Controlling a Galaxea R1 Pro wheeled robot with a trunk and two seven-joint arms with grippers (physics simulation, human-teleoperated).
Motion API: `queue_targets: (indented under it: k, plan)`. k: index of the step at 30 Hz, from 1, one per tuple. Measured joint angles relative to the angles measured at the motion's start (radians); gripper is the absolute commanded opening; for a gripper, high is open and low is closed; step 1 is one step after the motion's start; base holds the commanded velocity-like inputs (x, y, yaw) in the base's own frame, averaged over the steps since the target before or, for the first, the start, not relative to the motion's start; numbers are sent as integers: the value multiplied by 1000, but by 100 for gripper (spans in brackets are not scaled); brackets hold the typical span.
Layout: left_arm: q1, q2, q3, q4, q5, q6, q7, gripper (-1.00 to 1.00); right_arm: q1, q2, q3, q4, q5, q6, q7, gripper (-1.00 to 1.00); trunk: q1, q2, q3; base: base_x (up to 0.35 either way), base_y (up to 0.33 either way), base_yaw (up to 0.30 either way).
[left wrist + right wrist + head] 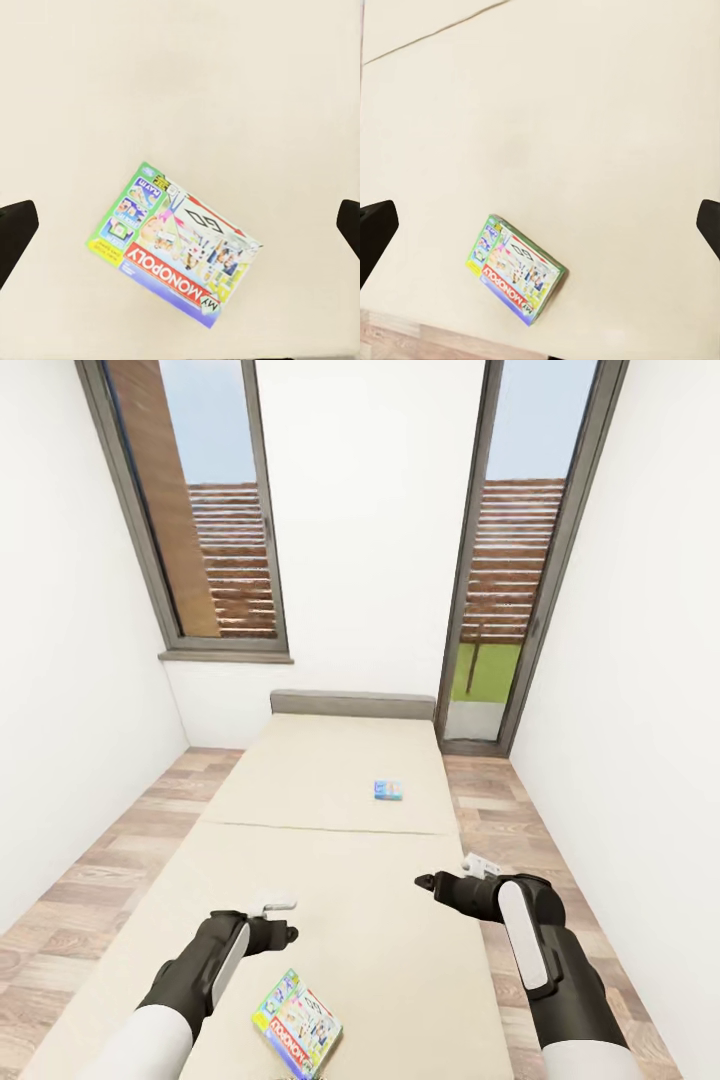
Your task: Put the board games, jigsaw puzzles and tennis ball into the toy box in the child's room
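Two board games lie on the bed (330,860). A colourful Monopoly box (297,1025) rests near the foot end, and a small blue box (388,790) lies further up on the far mattress section. My left gripper (288,922) hovers open just above and beyond the Monopoly box (176,244), holding nothing; its fingers (15,232) stand wide apart. My right gripper (428,881) hangs open over the bed's right side, with the Monopoly box (515,270) off to its left and its fingers (375,232) spread. The table, toy box, jigsaw puzzles and tennis ball are out of view.
The grey headboard (352,705) stands against the white far wall between two tall grey-framed windows (205,510). Strips of wood-plank floor (100,860) run along both sides of the bed, hemmed in by white side walls.
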State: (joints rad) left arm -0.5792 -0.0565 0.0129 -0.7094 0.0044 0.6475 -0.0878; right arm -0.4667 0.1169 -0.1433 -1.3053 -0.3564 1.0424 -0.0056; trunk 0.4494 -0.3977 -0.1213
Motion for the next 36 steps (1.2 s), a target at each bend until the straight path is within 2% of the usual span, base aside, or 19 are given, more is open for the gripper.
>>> queue_targets:
  k: [7,24,27,33,36]
  plan:
    - [0,-1,-2,18,0,-50,0,100,0,-1,0,-1,0,0,0,100,0,0,-11,0,0,0]
    - [0,-6,-1,21,0,-66,0,100,-6,1,3,-2,1,0,0,100,0,0,-39,0,0,0]
    - [0,-12,-1,21,-1,-66,0,100,-6,1,4,-1,2,0,0,100,0,0,-44,0,0,0]
    - [-1,-49,-5,21,-3,-68,3,100,-6,0,4,-2,3,0,0,100,0,0,-54,0,0,0]
    - [-21,-64,-10,22,-4,-105,20,100,-6,1,5,-1,3,0,-1,100,0,0,-59,0,0,0]
